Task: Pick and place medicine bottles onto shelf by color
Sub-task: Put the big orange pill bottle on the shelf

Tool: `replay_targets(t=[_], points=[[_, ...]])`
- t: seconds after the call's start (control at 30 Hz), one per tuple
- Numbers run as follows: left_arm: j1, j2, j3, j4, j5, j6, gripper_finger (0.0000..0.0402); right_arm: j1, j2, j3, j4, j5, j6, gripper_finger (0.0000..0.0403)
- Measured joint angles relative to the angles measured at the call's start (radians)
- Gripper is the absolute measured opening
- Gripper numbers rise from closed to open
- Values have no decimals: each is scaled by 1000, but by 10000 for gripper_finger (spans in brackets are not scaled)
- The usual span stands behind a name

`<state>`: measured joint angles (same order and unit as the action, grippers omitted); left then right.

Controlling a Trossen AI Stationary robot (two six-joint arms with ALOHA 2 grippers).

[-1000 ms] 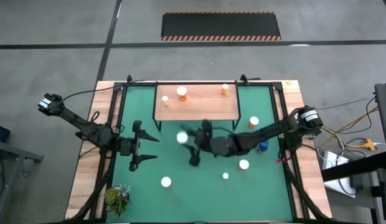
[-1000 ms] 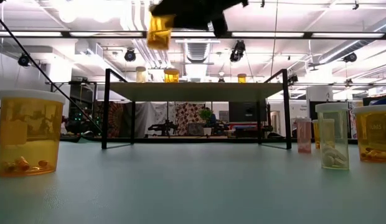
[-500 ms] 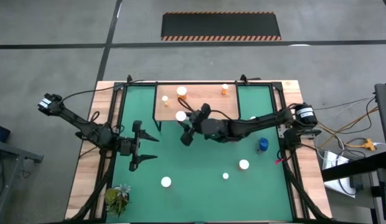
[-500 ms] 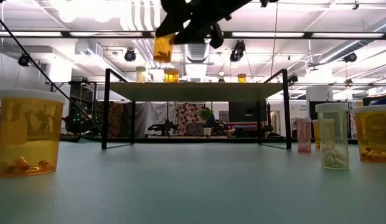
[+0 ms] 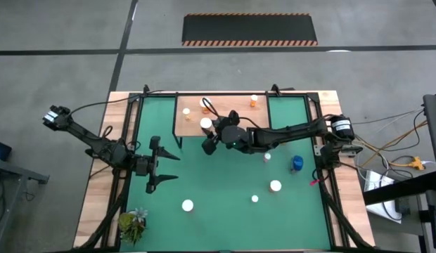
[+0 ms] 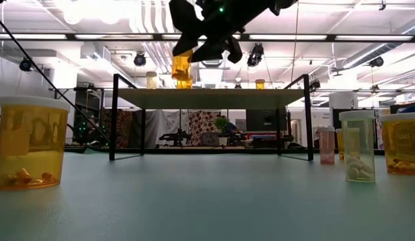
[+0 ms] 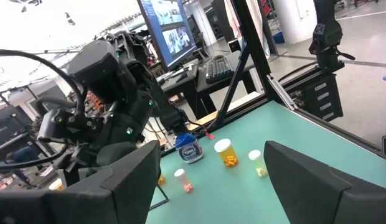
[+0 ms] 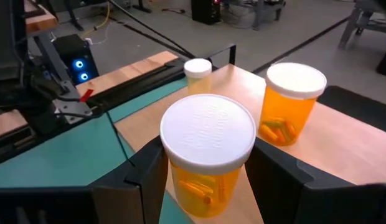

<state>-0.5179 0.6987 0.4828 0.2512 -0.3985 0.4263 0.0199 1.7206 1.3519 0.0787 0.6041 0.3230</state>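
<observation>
My right gripper (image 5: 208, 132) is shut on an orange medicine bottle with a white cap (image 5: 206, 124), held over the near left part of the light-wood shelf (image 5: 232, 119). The low view shows this bottle (image 6: 183, 67) just above the shelf board (image 6: 211, 97). On the shelf stand a large orange bottle (image 8: 292, 102), a small bottle (image 8: 198, 74) and a small orange one (image 5: 254, 100). More bottles stand on the green mat (image 5: 187, 205) (image 5: 275, 186), one of them blue (image 5: 297, 164). My left gripper (image 5: 164, 166) waits open over the mat's left side. My right gripper pinches the bottle's orange body just under the white cap (image 8: 207, 171), one finger on each side (image 8: 149, 180). The fingers come nearly level from the table's right side. The bottle stands upright in the hold, lifted clear of the mat.
A small green plant (image 5: 132, 223) sits at the near left corner. In the low view, a large orange bottle (image 6: 30, 140) stands near on the left, and several bottles (image 6: 358, 154) stand on the right. The shelf's black legs (image 6: 114, 117) stand on the mat.
My right gripper has carried the orange bottle from over the mat's middle toward the far edge, to over the shelf's near left part, rolling a little on the way. The bottle stays upright and off the table.
</observation>
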Motion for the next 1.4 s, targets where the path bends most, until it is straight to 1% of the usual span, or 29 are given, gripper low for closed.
replay_targets(t=[0.47,0.93,1.4], points=[[1,0,0,0,0,0,270,-20,0,-24,9,0,26,183],[0,1,0,0,0,0,270,-25,0,-33,3,-1,19,184],[0,1,0,0,0,0,270,-25,0,-36,5,0,18,253]])
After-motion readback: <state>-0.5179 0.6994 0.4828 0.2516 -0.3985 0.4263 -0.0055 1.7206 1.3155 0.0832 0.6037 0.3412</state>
